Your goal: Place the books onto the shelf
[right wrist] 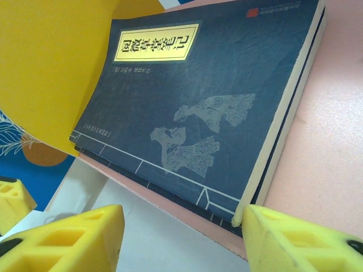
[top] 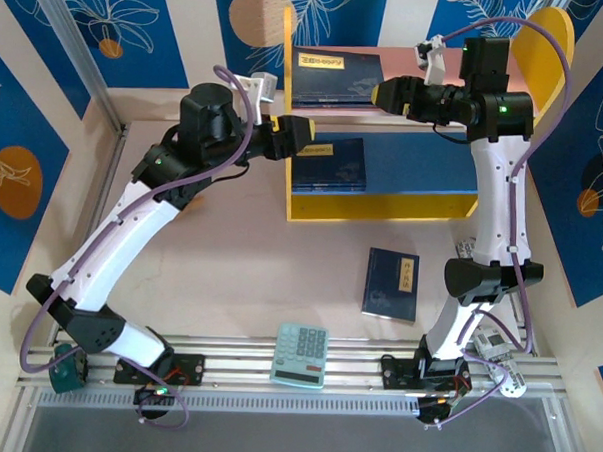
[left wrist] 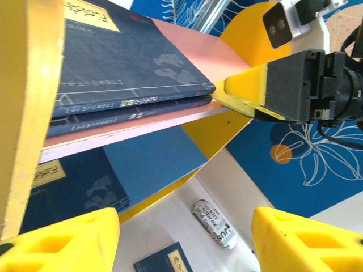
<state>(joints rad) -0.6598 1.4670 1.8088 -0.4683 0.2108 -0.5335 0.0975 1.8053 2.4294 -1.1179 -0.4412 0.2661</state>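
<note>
The shelf has yellow sides, a pink top board and a blue lower board. Two navy books lie stacked on the top board. Another book lies on the lower board, and one more book lies flat on the table. My left gripper stands open at the shelf's left front, with nothing between its fingers. My right gripper is open over the top board. Its right finger touches the near corner of the stacked books.
A mint-green calculator lies near the front rail. A small printed tube lies on the table by the shelf's right side. Blue patterned walls close in the back and both sides.
</note>
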